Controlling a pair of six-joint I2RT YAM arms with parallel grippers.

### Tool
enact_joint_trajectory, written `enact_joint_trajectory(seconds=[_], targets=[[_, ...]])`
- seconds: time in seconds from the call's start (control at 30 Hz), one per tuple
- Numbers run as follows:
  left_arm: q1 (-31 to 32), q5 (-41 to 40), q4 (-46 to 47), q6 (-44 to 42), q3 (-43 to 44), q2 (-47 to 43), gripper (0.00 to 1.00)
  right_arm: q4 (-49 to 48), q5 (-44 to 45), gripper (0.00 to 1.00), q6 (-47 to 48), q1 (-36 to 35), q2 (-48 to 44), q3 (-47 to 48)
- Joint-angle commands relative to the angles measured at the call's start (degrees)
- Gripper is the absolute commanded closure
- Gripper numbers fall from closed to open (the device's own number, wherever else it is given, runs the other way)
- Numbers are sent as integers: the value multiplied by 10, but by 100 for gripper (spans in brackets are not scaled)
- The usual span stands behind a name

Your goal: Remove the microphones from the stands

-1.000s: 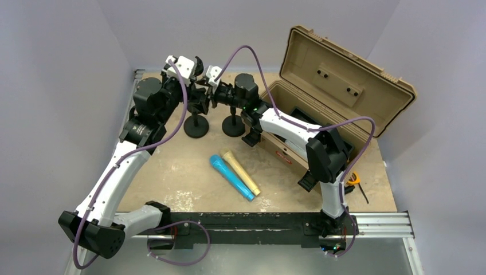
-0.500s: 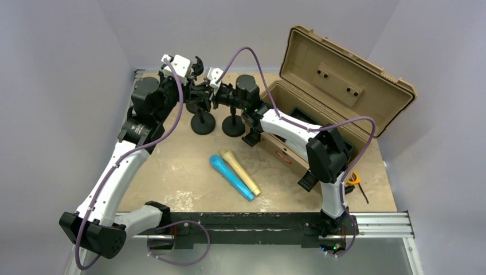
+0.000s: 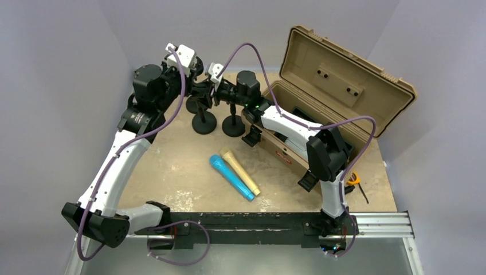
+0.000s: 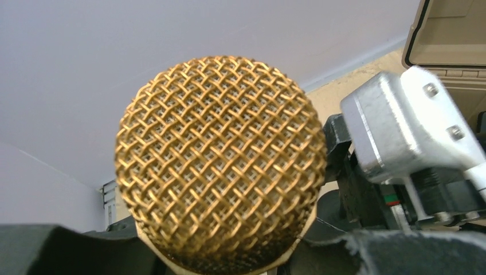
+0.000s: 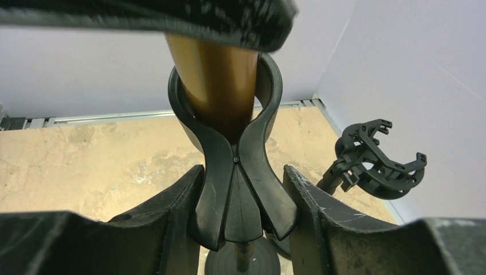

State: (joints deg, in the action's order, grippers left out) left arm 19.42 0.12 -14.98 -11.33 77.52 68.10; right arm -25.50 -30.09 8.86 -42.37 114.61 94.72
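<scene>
A gold microphone fills the left wrist view with its mesh head (image 4: 220, 160). My left gripper (image 4: 229, 258) is shut on it just below the head. In the right wrist view its gold body (image 5: 215, 86) sits in the black stand clip (image 5: 235, 160), with a left finger (image 5: 172, 17) across the top. My right gripper (image 5: 243, 212) is shut on the lower part of the clip, both fingers (image 5: 172, 212) pressing its sides. From above, both grippers meet at the back left, left gripper (image 3: 193, 77) and right gripper (image 3: 209, 94), over the stand's round base (image 3: 203, 122).
A second stand (image 3: 233, 125) with an empty clip (image 5: 378, 160) stands just right of the first. A blue microphone (image 3: 231, 177) and a cream one (image 3: 240, 172) lie mid-table. An open tan case (image 3: 321, 86) occupies the back right. Walls close in behind and left.
My right jaws have closed in on the stand clip. The left wrist has lifted slightly toward the back, and the stand base has shifted a little to the right.
</scene>
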Motion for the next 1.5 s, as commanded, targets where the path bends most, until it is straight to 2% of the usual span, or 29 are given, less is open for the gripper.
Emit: enact_joint_trajectory(seconds=[0.0, 0.2, 0.37, 0.5, 0.63, 0.8, 0.9, 1.1, 1.37, 1.47], targets=[[24, 27, -9, 2, 76, 9, 100, 6, 45, 100, 9, 3, 11, 36], [42, 62, -52, -3, 165, 40, 100, 25, 68, 100, 3, 3, 25, 64], [52, 54, -85, 0, 227, 46, 100, 26, 69, 100, -1, 3, 34, 71], [55, 2, -101, 2, 261, 24, 100, 5, 58, 100, -3, 3, 29, 55], [55, -93, -77, 21, 232, -32, 100, -17, 68, 100, -19, 8, 19, 41], [55, -140, -88, 66, 124, -115, 100, -6, 81, 63, -17, 8, 16, 46], [55, -155, -115, 96, 44, -156, 100, -2, 95, 51, -14, 8, 8, 42], [54, -187, -181, 188, -104, -239, 100, -6, 105, 39, -15, 8, 0, 35], [55, -43, -244, 397, -218, -226, 100, -8, 110, 28, -21, 8, -5, 46], [54, -33, -239, 480, -259, -215, 100, -8, 109, 16, -26, 8, -13, 47]])
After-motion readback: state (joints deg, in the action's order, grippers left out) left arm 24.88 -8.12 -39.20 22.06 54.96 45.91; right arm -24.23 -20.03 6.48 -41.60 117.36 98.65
